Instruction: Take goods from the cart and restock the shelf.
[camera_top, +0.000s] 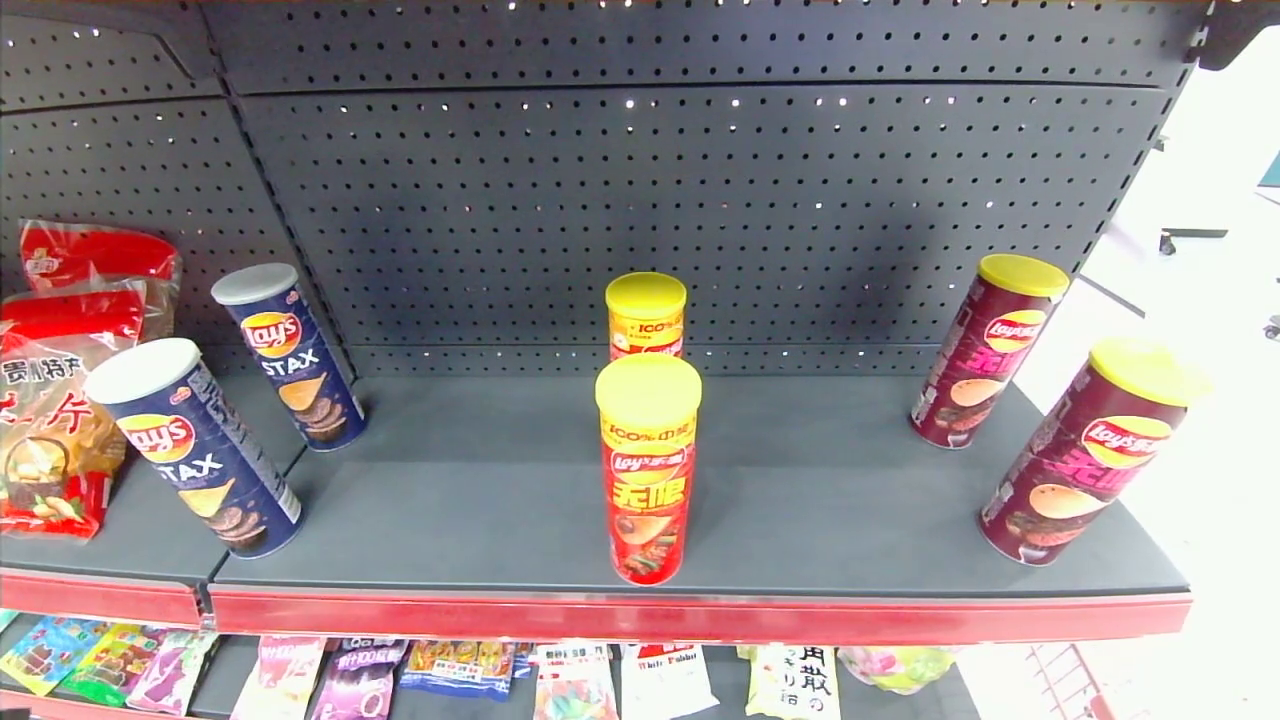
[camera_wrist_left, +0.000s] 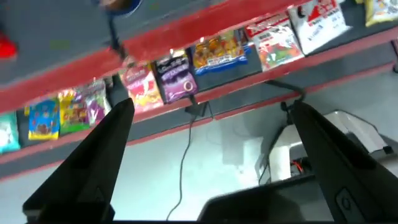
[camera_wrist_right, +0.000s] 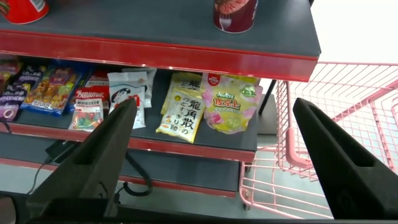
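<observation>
Shelf (camera_top: 800, 480) is partly stocked. Far left sit snack bags (camera_top: 60, 400), on the neighbouring shelf section. Then come two blue cans, one at the front (camera_top: 195, 445) and one behind (camera_top: 295, 355), both upright. In the centre are two red cans, front (camera_top: 648, 470) near the edge and back (camera_top: 646, 315) close to the pegboard, in one file. On the right are two maroon cans, back (camera_top: 985, 350) and front (camera_top: 1090, 450), also upright. Wide bare gaps lie between the three groups, so there is likely room for more rows.

Left end effector (camera_wrist_left: 212, 104) is released and carries nothing. It hangs low in front of the lower shelf packets (camera_wrist_left: 177, 74). Right end effector (camera_wrist_right: 214, 102) is also released and empty. It sits below the shelf's right end, with the pink wire cart (camera_wrist_right: 360, 64) just beside it.

Judgement: six cans are placed and no item is in hand. The next step is a fresh pick from the cart, most likely by the right arm. The cart's load is not visible, so how much is left cannot be told.
</observation>
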